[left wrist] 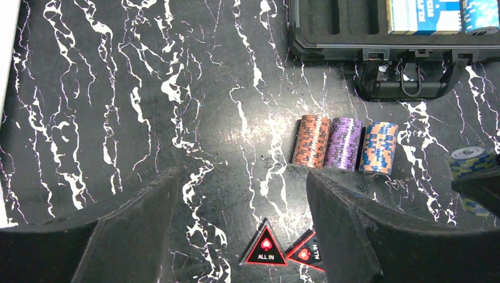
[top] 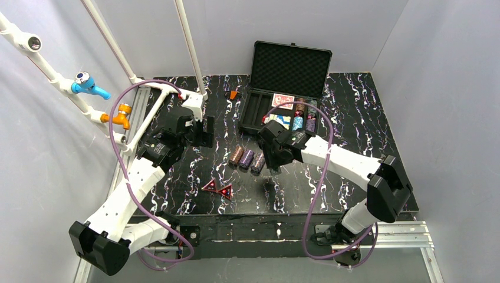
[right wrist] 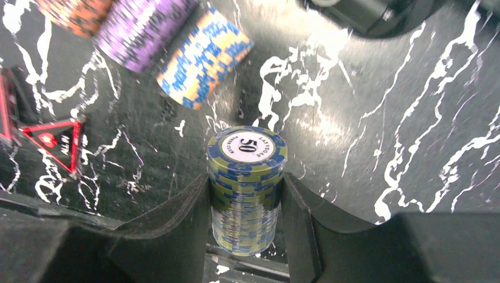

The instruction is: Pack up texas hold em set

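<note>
The black case (top: 291,68) stands open at the back, holding a red deck (top: 283,101), a blue deck (left wrist: 421,15) and chip stacks (top: 304,118). On the table in front lie an orange stack (left wrist: 312,141), a purple stack (left wrist: 345,143) and a blue-orange stack (left wrist: 378,147). Two red "ALL IN" triangles (left wrist: 266,247) lie nearer me. My right gripper (right wrist: 246,180) is shut on a yellow-blue chip stack (right wrist: 246,147), held just right of the lying stacks. My left gripper (left wrist: 240,177) hangs open above bare table left of the stacks, with nothing between its fingers.
A small orange object (top: 233,94) lies left of the case. White frame pipes (top: 150,109) with blue and orange fittings run along the left side. Grey walls close in the table on three sides. The case handle (left wrist: 407,82) faces the lying stacks.
</note>
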Tool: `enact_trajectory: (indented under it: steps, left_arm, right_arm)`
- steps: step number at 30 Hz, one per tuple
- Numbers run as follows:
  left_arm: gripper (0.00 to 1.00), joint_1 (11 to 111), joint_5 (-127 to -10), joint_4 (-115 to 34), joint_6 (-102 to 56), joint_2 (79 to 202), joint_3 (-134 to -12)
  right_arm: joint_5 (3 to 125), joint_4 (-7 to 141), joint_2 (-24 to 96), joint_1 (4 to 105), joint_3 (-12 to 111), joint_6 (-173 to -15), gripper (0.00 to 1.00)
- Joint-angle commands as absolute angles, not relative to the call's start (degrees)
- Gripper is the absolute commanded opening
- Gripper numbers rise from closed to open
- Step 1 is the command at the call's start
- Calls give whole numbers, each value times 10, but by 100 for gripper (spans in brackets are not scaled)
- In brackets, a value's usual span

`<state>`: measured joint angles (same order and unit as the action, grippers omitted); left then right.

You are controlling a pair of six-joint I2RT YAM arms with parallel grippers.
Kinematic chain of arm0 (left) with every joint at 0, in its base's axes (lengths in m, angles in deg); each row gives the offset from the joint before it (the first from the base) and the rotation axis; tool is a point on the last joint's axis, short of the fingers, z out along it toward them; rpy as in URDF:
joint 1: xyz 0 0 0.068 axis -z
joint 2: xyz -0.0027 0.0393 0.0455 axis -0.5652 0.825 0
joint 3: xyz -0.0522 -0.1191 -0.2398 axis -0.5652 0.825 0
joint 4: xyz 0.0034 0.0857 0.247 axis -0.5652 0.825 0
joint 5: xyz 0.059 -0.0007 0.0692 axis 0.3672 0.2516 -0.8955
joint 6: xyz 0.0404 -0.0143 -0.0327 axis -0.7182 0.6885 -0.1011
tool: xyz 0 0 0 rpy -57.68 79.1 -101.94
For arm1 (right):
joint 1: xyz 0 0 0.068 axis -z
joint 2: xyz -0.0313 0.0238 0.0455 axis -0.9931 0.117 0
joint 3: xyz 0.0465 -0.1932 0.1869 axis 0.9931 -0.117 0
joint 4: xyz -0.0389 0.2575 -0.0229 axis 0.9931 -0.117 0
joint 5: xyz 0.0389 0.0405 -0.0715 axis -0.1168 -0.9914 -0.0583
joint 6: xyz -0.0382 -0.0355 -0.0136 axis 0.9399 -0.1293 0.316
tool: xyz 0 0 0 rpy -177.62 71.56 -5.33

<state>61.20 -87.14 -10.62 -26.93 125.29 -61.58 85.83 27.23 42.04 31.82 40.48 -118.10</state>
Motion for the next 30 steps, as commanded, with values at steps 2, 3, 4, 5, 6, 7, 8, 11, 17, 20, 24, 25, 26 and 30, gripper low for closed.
enact_trajectory:
  steps: [2,3,4,5,6,7,8,11,17,20,24,25,26,30]
  left_arm:
    - [75,616,-861,-102,-261,1248,-615]
    - [75,618,-857,-102,-260,1250,-616]
    - [74,620,-855,-102,-259,1251,-616]
    - [74,622,-856,-102,-259,1251,-616]
    - [74,624,-858,-102,-260,1251,-616]
    - [74,626,-860,-101,-261,1252,-617]
    - [74,626,-862,-100,-261,1251,-617]
    - [73,629,-867,-100,-261,1247,-616]
    - [73,632,-874,-99,-262,1242,-615]
    - [73,637,-877,-99,-263,1242,-615]
    - [73,644,-876,-99,-262,1235,-615]
    - [73,646,-876,-99,-262,1236,-615]
    - [73,647,-876,-99,-262,1237,-615]
    - [73,657,-882,-99,-265,1238,-614]
  right_arm:
    - [923,294,390,316,497,-1145,1]
    - [933,300,391,317,507,-1142,1]
    - [944,304,394,317,517,-1140,1]
    - [954,306,402,318,530,-1136,1]
    - [963,305,410,320,544,-1134,1]
    - [972,301,422,322,561,-1131,1]
    - [978,296,434,325,579,-1127,1]
    - [993,273,477,338,653,-1118,1]
    - [957,265,549,387,760,-1110,1]
    - [897,273,610,440,824,-1116,1]
    - [855,292,688,479,868,-1146,1]
    - [844,299,700,483,870,-1154,1]
    - [838,304,704,486,870,-1155,1]
    - [827,311,733,492,889,-1162,1]
